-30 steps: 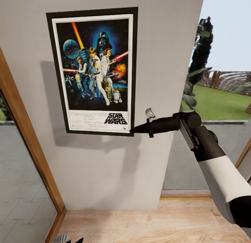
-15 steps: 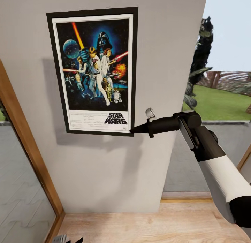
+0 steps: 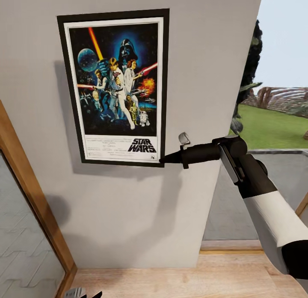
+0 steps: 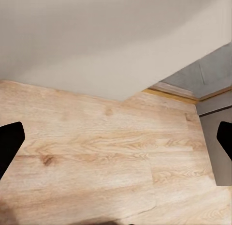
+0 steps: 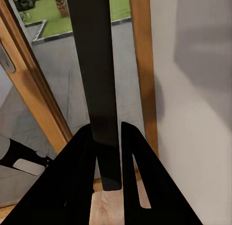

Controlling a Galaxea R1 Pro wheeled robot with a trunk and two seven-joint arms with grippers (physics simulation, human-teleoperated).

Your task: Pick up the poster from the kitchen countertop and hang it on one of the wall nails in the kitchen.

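Right pincer: clamped on poster lower corner | poster: upright before wall | left pincer: apart

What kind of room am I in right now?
Likely a house interior beside glazed doors: a plain grey wall, light wood floor, and a wood-framed glass door with lawn outside. The poster is held by the right gripper.

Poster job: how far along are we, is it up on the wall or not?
Done: the poster is off the counter and upright against the grey wall. In hand: the right gripper grips its lower right corner; the right wrist view shows the black frame edge between the fingers. Left: catching it on a nail, which I cannot see, then releasing. The left gripper is open over the wood floor.
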